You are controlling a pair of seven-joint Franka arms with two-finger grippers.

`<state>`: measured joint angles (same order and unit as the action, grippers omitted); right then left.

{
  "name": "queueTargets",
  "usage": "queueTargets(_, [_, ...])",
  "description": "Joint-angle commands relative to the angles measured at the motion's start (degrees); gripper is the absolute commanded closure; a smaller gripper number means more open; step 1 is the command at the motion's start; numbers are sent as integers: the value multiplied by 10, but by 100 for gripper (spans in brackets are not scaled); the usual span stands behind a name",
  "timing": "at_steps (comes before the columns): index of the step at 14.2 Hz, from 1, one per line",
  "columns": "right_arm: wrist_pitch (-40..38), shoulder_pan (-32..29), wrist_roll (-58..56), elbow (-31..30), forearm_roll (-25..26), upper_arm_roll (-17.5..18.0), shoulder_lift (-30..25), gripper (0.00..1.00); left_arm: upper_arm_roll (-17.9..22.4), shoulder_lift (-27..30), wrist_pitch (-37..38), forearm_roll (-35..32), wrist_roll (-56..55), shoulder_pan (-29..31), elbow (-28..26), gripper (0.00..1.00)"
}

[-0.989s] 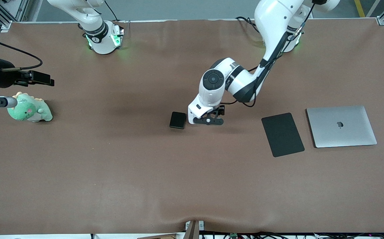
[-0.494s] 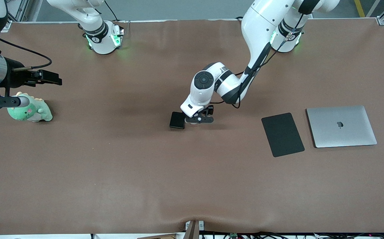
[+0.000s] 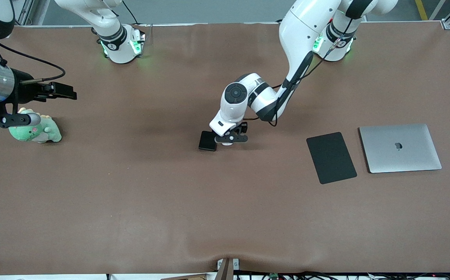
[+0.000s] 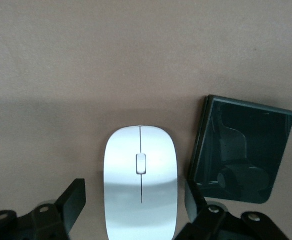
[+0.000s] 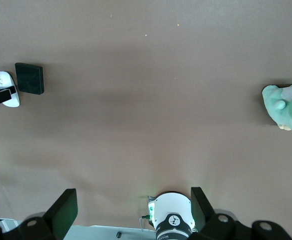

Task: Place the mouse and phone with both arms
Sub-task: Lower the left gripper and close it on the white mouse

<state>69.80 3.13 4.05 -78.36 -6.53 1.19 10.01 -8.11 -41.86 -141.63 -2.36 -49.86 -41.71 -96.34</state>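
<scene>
The white mouse (image 4: 140, 185) lies on the brown table, with the black phone (image 4: 241, 150) close beside it toward the right arm's end. My left gripper (image 4: 135, 207) is open and low over the mouse, one finger on each side with a small gap. In the front view the left gripper (image 3: 231, 139) covers most of the mouse, and the phone (image 3: 208, 140) shows beside it. My right gripper (image 5: 133, 215) is open and empty, held high over the right arm's end of the table. The right wrist view shows the mouse (image 5: 5, 82) and phone (image 5: 29, 78) far off.
A flat black mouse pad (image 3: 331, 157) and a closed silver laptop (image 3: 400, 147) lie side by side toward the left arm's end. A green plush toy (image 3: 34, 130) sits under the right arm's wrist. It also shows in the right wrist view (image 5: 288, 110).
My left gripper has moved toward the phone and come down around the mouse. The right arm's wrist has drifted slightly inward over the table.
</scene>
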Motion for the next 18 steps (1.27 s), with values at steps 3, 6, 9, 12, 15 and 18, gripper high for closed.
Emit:
queueTargets(3, [-4, 2, 5, -4, -11, 0, -2, 0, 4, -14, -15, 9, -21, -13, 11, 21])
queueTargets(6, [-5, 3, 5, -4, -16, 0, -2, 0, 4, -14, -14, 9, -21, -13, 10, 36])
queueTargets(9, [-5, 7, 10, -5, -17, 0, -2, 0, 4, -14, -14, 6, -16, -12, 10, 70])
queueTargets(12, [-5, 17, 30, -5, -17, 0, -2, 0, 5, -6, -13, 0, -15, -11, 11, 100])
queueTargets(15, [-5, 27, 39, -5, -27, 0, -3, 0, 11, 10, 2, -2, -14, -2, 24, 100])
queueTargets(18, [1, 33, 45, -5, -44, -1, -2, 0, 17, 35, 29, -3, 12, 22, 34, 100])
